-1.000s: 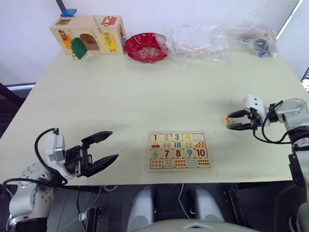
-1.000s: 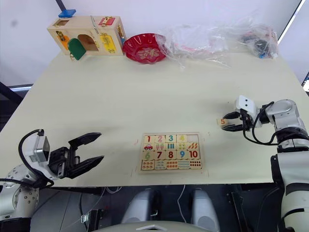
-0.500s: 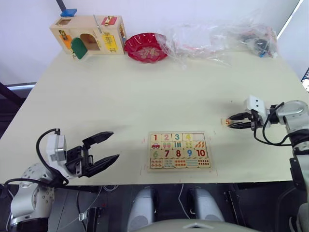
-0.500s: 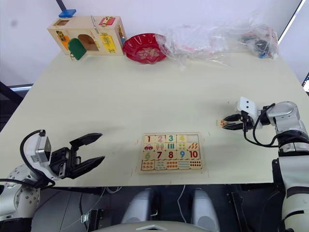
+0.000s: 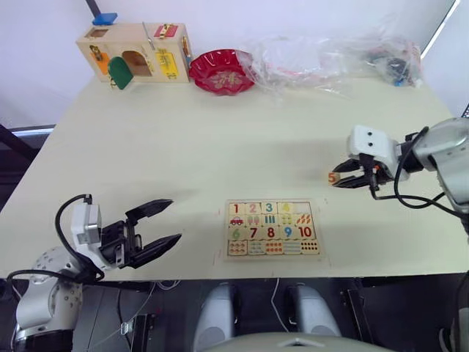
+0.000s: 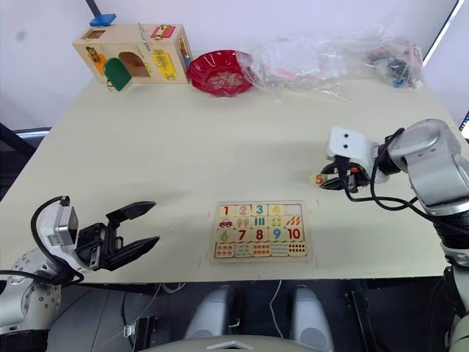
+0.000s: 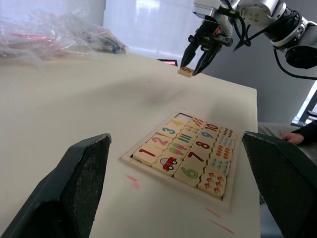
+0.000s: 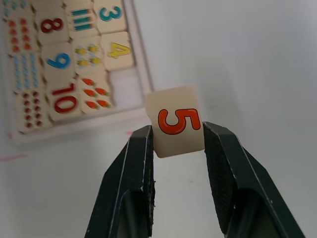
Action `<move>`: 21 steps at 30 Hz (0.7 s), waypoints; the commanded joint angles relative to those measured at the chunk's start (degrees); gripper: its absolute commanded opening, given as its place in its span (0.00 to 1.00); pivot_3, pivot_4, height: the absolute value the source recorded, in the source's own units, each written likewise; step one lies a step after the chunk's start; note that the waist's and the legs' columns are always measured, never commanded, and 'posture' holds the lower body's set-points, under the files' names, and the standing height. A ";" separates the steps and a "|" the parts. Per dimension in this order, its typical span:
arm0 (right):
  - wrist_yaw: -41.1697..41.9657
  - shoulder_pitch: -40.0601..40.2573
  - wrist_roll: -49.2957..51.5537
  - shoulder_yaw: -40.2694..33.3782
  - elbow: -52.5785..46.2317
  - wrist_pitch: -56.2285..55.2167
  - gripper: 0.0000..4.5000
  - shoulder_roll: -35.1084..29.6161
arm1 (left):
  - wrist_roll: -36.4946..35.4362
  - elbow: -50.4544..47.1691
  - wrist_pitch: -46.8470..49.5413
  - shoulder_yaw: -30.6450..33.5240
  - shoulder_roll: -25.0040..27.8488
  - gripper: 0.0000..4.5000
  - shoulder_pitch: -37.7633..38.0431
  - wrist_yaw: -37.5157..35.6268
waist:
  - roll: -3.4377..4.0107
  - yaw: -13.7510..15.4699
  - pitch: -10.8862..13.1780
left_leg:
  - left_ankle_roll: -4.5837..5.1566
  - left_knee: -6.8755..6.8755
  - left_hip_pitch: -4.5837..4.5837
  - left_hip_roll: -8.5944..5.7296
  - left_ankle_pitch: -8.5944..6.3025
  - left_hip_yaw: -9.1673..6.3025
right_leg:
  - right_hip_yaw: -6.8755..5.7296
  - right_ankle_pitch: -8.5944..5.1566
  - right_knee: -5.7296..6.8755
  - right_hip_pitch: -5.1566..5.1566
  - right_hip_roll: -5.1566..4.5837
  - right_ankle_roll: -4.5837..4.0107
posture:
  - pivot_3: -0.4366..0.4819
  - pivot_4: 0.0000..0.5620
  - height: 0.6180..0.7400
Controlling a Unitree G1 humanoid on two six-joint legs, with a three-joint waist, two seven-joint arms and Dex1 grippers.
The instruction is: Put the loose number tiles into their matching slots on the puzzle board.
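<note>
Gripping tile 5 (image 8: 176,121), right tool (image 8: 176,148), above table near puzzle board (image 5: 272,228)

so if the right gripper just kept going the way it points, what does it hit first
Probably the puzzle board, near its one bare slot next to the 4. The right gripper holds the 5 tile aimed that way, though depth is unclear.
</note>
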 commanded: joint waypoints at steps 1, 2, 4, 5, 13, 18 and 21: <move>-2.75 -2.82 0.52 4.02 -6.24 9.57 0.20 -0.59 | -0.02 -0.35 -0.35 0.40 0.67 1.00 -0.61 -0.59 | -0.01 -0.02 0.00 | 0.00 0.00 -0.04 0.00 0.00 0.00 | 0.00 0.00 -0.02 -0.02 -0.01 0.00 | 0.48 0.27 1.00; -3.99 -3.10 1.03 5.14 -7.93 12.00 0.20 0.12 | 0.03 -0.27 -0.43 0.39 0.67 1.00 -0.64 -0.65 | -0.01 -0.03 0.00 | 0.00 0.00 -0.07 -0.01 0.00 0.00 | 0.00 0.01 -0.05 -0.05 -0.02 0.00 | 0.48 0.27 1.00; -6.17 -3.81 1.15 7.78 -10.08 15.02 0.20 0.72 | 0.15 -0.11 -0.50 0.36 0.68 1.00 -0.74 -0.75 | -0.01 -0.05 0.00 | 0.01 -0.02 -0.10 -0.01 0.00 -0.02 | -0.03 0.00 -0.10 -0.06 -0.02 0.00 | 0.48 0.27 1.00; -7.10 -4.48 1.63 8.91 -10.68 16.81 0.20 0.97 | 0.20 -0.13 -0.53 0.36 0.66 1.00 -0.69 -0.80 | -0.01 -0.09 0.00 | 0.00 -0.03 -0.15 -0.02 0.00 -0.03 | -0.05 0.00 -0.10 -0.06 -0.01 0.00 | 0.48 0.27 1.00; -13.69 -7.30 3.42 16.76 -10.50 20.76 0.20 2.93 | 0.68 0.33 -0.55 0.54 0.52 1.00 -1.01 -1.30 | -0.03 -0.15 -0.02 | 0.01 0.10 -0.82 -0.16 0.02 -0.06 | -0.06 0.03 0.09 -0.69 0.06 0.03 | 0.48 0.27 1.00; -16.49 -8.07 5.47 17.93 -9.67 22.01 0.20 4.28 | 0.69 0.48 -0.67 0.81 0.61 1.00 -0.82 -1.52 | -0.04 -0.14 -0.02 | 0.02 0.10 -0.82 -0.17 0.02 -0.05 | -0.07 0.05 0.10 -0.69 0.09 0.06 | 0.48 0.27 1.00; -18.00 -8.36 6.33 18.31 -9.37 22.27 0.20 5.02 | 0.77 0.61 -0.75 0.95 0.68 1.00 -0.64 -1.64 | -0.04 -0.15 -0.02 | 0.02 0.10 -0.81 -0.17 0.02 -0.05 | -0.07 0.05 0.13 -0.69 0.10 0.07 | 0.48 0.27 1.00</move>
